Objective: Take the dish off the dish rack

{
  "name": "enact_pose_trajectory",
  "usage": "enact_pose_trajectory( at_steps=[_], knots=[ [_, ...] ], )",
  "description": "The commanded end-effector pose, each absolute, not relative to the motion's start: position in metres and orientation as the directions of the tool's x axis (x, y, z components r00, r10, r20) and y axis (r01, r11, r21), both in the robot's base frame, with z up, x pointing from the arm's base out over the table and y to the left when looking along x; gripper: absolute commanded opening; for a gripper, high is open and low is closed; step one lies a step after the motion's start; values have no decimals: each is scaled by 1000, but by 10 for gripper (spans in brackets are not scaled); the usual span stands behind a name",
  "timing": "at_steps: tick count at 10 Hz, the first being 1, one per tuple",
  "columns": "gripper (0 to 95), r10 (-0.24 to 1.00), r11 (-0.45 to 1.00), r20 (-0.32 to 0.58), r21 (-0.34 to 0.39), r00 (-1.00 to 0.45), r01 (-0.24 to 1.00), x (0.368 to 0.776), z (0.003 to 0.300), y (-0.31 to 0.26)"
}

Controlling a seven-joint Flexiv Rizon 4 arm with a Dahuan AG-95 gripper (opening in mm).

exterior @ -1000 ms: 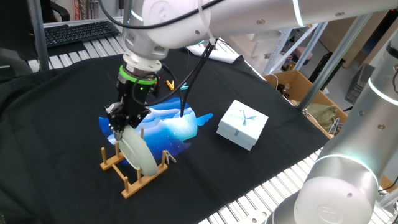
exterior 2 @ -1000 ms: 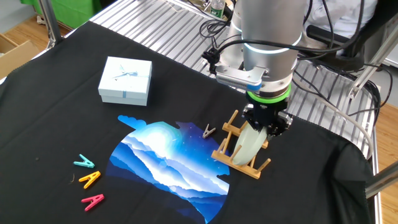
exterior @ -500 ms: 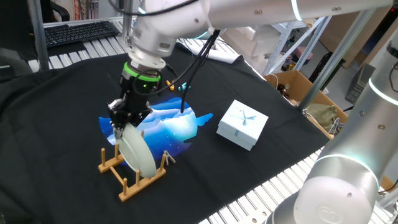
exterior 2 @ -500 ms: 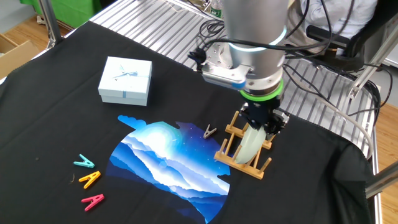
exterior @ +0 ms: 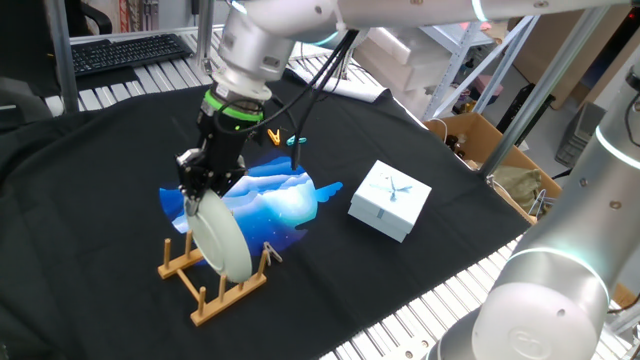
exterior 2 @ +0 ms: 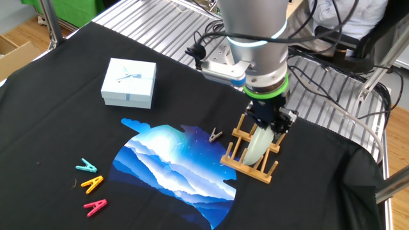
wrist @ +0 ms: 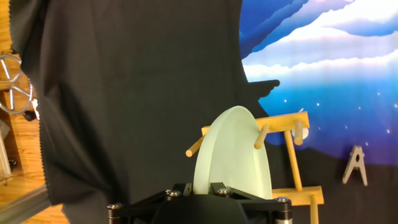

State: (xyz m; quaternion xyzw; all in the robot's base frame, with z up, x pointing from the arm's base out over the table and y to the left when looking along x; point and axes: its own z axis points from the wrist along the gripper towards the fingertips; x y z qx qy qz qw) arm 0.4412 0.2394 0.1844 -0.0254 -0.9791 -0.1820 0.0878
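Note:
The dish is a pale mint-white plate standing on edge in the wooden dish rack. My gripper comes down from above and is shut on the plate's top rim. In the other fixed view the gripper holds the dish over the rack. In the hand view the dish runs up from between my fingers, with the rack's pegs on either side of it. The plate's lower edge is still between the pegs.
A square white gift box lies to the right in one fixed view and to the left in the other. A blue printed patch lies beside the rack, with a small wooden clothespin on it. Three coloured clothespins lie further off.
The arm has leaned over and the hand has shifted slightly sideways with the plate. The plate sits a little higher and more tilted in the rack. The grip is unchanged.

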Motion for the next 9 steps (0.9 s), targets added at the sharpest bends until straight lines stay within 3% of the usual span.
enact_pose_trajectory(
  at_steps=[1, 9],
  knots=[
    [0, 34, 925, 196, 366, -980, 105, 443, 190, 239],
    [0, 83, 909, 235, 381, -968, 171, 441, 227, 237]
  ],
)
